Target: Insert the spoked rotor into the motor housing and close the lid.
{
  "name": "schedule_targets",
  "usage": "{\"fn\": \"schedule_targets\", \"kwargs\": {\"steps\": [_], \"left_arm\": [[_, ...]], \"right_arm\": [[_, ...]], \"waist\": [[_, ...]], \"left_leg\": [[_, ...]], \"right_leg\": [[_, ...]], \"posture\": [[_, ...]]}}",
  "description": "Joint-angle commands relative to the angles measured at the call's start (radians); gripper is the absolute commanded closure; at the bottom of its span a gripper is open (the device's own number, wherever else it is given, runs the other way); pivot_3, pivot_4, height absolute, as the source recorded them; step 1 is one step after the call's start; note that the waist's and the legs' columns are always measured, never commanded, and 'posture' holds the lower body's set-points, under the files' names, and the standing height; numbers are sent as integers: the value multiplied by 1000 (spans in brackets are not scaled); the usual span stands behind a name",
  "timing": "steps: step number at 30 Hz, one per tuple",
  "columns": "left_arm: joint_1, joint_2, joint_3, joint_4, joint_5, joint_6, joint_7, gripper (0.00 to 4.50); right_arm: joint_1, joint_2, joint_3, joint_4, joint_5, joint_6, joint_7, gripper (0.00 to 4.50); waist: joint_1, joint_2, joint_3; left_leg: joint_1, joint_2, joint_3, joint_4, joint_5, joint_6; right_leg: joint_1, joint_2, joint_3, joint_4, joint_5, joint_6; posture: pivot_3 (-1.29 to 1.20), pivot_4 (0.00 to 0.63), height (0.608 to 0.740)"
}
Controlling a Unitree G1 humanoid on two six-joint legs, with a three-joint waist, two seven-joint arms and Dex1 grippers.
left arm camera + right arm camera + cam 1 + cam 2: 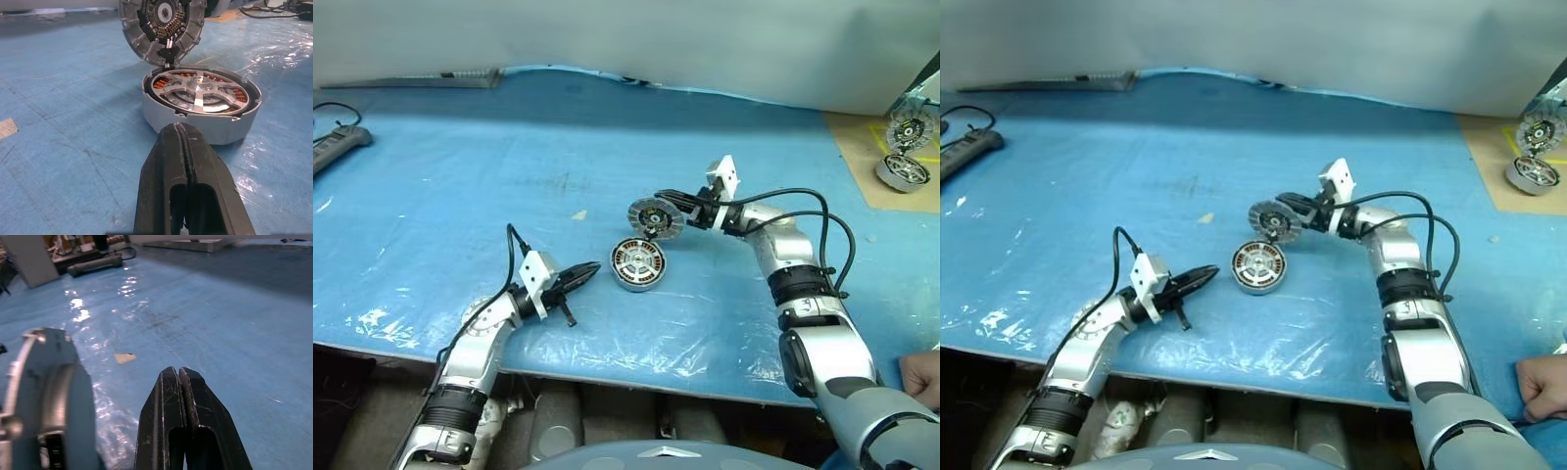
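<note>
Head cameras look down and forward over the blue table [509, 166], both arms in shot. The left wrist camera sits low, close behind the motor housing [200, 105]. The right wrist camera skims leftward past the lid [49, 396]. The head views and the left wrist share housing and lid.

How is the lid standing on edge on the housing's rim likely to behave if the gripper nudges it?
The lid is joined at its lower edge to the motor housing, so it would probably tip or swing. It looks like rigid metal, likely heavy for its size. Its smooth round rim may slip against the right gripper.
</note>
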State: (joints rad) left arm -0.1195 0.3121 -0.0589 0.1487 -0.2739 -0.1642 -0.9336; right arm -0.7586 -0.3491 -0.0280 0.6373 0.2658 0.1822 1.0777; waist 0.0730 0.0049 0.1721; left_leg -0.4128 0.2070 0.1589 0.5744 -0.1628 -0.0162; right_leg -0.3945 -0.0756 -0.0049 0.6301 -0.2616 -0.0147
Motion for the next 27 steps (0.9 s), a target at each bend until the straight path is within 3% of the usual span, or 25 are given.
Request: {"fn": "schedule_targets", "kwargs": {"steps": [1,10,13,27], "left_arm": [[-20,13,14,-34,-35,11,-11,4461],[-71,9,-18,-40,-16,43,8,4461],[-2,26,-22,-116,-25,45,9,4461],[51,77,-6,-212,-77,118,3,4461]], "right_arm": [[63,-3,-7,-171,68,98,17,4500],[306,97,19,-527,137,267,-149,4500],[365,123,42,-595,141,286,-187,4500],[463,155,129,-611,80,225,-286,4500]], "waist": [[1,0,0],[1,0,0],[-5,0,0],[-4,-1,0]], "left_leg": [[0,0,0,0,0,0],[1,0,4,1,-1,-5],[2,0,4,1,-1,-6],[4,0,7,-4,0,-7]], "right_leg": [[0,0,0,0,0,0],[-5,0,7,7,0,0],[-6,0,7,7,0,0],[-6,0,10,4,-1,1]], "posture": [[0,150,740],[0,150,740],[0,150,740],[0,150,740]]}}
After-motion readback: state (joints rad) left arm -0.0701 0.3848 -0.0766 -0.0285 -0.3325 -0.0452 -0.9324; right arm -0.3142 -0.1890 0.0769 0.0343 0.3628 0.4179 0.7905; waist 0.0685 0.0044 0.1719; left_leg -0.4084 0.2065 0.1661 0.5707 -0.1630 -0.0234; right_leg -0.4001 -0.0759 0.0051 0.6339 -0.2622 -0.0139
